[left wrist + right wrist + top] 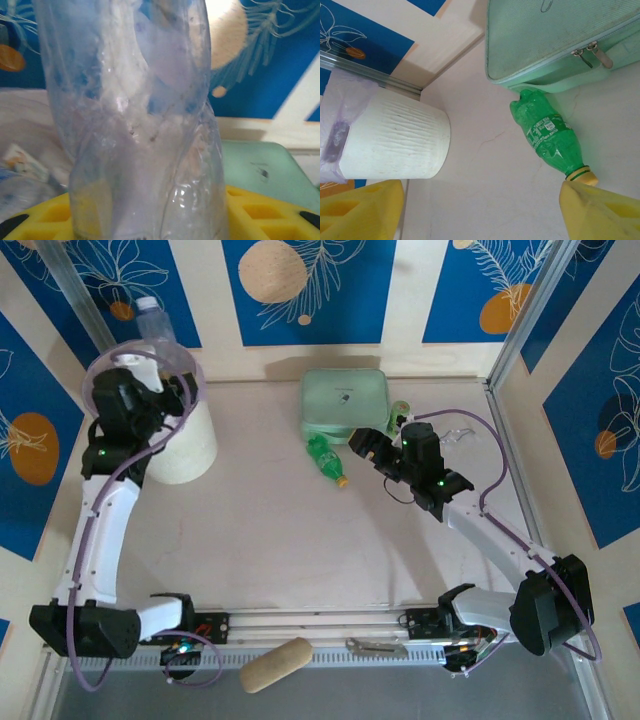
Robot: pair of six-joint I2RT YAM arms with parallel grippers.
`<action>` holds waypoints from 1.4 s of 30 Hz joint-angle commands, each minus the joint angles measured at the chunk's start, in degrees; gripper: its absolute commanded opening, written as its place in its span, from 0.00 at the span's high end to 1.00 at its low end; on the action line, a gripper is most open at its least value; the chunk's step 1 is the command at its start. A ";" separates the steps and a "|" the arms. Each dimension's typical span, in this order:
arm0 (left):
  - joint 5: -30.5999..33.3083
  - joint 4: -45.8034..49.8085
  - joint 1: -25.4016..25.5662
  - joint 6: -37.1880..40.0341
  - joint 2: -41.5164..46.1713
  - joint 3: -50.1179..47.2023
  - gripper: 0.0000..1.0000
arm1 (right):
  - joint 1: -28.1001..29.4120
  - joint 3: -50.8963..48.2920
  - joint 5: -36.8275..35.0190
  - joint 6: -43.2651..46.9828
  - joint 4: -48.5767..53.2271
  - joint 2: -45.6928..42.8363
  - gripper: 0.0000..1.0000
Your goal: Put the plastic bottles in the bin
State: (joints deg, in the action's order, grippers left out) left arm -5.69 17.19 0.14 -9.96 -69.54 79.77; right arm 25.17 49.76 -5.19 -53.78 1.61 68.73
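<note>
From above, the left gripper (pixel 143 368) is over the round cream-white bin (pixel 186 455), lined with a pale pink plastic bag (pixel 192 377), at the far left of the table (pixel 270 540). A clear plastic bottle (pixel 150 318) stands up from its fingers, cap uppermost. The right gripper (pixel 358 448) is just beside a green plastic bottle with a yellow cap (pixel 327 459), which lies on the table against the flat mint-green zip case (pixel 345 405).

At the left wrist, the crumpled clear bottle (pixel 140 125) is held between the 2 yellow fingers (pixel 270 210).

At the right wrist, the 2 yellow fingers (pixel 365 210) stand wide apart and hold nothing. The green bottle (pixel 547 135) has its base at the case (pixel 555 40) and its cap in line with the right-hand finger. The bin (pixel 395 145) is well apart.
</note>
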 commanded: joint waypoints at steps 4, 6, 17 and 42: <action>-1.70 -2.08 -8.67 -2.31 -5.08 3.05 0.49 | 0.32 1.65 -1.05 2.35 2.58 -0.70 0.18; -2.97 -2.20 -11.29 -4.33 -7.29 3.68 0.49 | 0.24 1.76 -1.22 2.75 3.14 -0.87 0.18; -9.51 -2.25 -19.22 -13.42 -13.21 3.12 0.49 | -0.21 1.57 -1.68 3.15 3.54 -1.12 0.18; -16.66 -5.48 -18.77 -23.22 -1.67 -2.83 0.00 | 0.84 1.12 -1.62 2.60 1.78 0.03 0.18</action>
State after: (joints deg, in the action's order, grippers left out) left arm -20.38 14.74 -18.96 -31.16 -73.82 77.93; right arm 25.41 49.82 -6.02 -51.44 4.29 68.73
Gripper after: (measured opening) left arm 0.988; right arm 0.822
